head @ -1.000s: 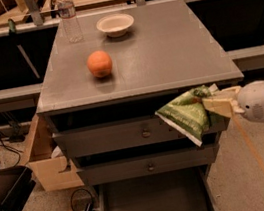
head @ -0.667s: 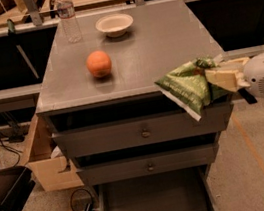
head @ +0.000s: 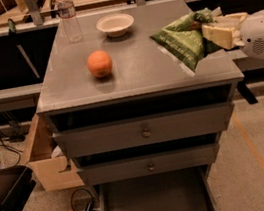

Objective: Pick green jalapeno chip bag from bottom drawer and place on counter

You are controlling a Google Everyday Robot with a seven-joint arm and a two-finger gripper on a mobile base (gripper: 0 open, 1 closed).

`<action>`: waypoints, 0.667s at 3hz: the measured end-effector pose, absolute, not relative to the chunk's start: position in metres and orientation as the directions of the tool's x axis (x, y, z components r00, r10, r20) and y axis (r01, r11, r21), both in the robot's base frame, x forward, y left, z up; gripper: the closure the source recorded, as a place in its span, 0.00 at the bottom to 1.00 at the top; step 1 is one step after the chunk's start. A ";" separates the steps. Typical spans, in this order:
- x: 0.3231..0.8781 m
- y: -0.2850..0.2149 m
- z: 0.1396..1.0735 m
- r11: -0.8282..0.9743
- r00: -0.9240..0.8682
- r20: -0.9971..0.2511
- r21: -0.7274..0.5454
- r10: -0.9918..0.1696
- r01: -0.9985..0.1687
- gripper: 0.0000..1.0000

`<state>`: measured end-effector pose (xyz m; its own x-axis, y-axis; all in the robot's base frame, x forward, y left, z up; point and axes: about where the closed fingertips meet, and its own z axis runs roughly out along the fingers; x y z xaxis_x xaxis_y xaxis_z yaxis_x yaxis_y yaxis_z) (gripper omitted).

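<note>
The green jalapeno chip bag hangs in my gripper, held above the right part of the grey counter. The gripper comes in from the right on a white arm, and its pale fingers are shut on the bag's right end. The bag's lower corner points down near the counter's front right edge. The bottom drawer is pulled out below the cabinet, and its flat grey floor shows nothing on it.
An orange fruit sits left of centre on the counter. A white bowl and a clear water bottle stand at the back. Two knobbed drawers are closed. A cardboard box sits at the cabinet's left.
My gripper has lifted the bag from in front of the upper drawers up and over the counter's right side.
</note>
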<state>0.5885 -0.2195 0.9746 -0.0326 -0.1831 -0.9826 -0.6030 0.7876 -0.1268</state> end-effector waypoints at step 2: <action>0.696 -0.246 0.933 0.763 0.055 -0.986 -0.159 -0.160 -0.626 0.83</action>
<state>0.6958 -0.2464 0.9327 0.0546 -0.1599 -0.9856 -0.6264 0.7632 -0.1585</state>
